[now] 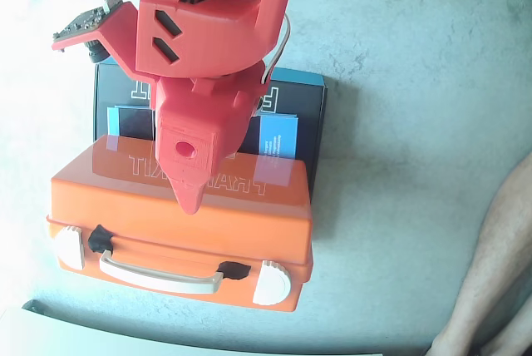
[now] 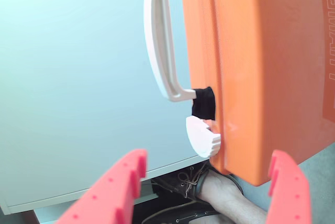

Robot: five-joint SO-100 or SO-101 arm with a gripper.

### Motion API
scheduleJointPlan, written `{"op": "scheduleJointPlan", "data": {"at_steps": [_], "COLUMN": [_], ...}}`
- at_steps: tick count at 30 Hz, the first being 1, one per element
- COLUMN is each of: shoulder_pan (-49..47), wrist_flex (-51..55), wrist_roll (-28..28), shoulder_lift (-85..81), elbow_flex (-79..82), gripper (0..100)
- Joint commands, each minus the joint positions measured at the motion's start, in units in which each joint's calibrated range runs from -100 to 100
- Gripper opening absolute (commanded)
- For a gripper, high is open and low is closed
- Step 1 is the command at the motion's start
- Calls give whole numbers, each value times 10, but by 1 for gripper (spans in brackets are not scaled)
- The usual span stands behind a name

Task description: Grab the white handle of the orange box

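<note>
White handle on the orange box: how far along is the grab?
Done: the end effector is open, and in the fixed view the arm hangs over the orange box. In hand: lining up; the wrist view shows the white handle ahead, outside the fingers. Left: advance until the fingers straddle the handle, then close.

Strong daylight is flooding in from the left of the fixed view, bleaching the floor (image 1: 33, 123) there almost to white, while the right side is staying evenly grey. Glare is washing across the glossy lid of the orange box (image 1: 249, 215). The arm (image 1: 204, 48) is looming large and slightly soft. In the wrist view, the red fingers (image 2: 112, 192) are blurring at the bottom edge.
</note>
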Motion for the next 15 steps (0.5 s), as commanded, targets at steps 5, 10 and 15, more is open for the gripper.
{"op": "scheduleJointPlan", "data": {"at_steps": [5,10,15], "shoulder_pan": [-6,-5,-6], "wrist_flex": [8,5,2], "wrist_roll": [3,1,2], "shoulder_lift": [121,204,254], "elbow_flex": [-103,-161,-220], "gripper": [30,28,16]}}
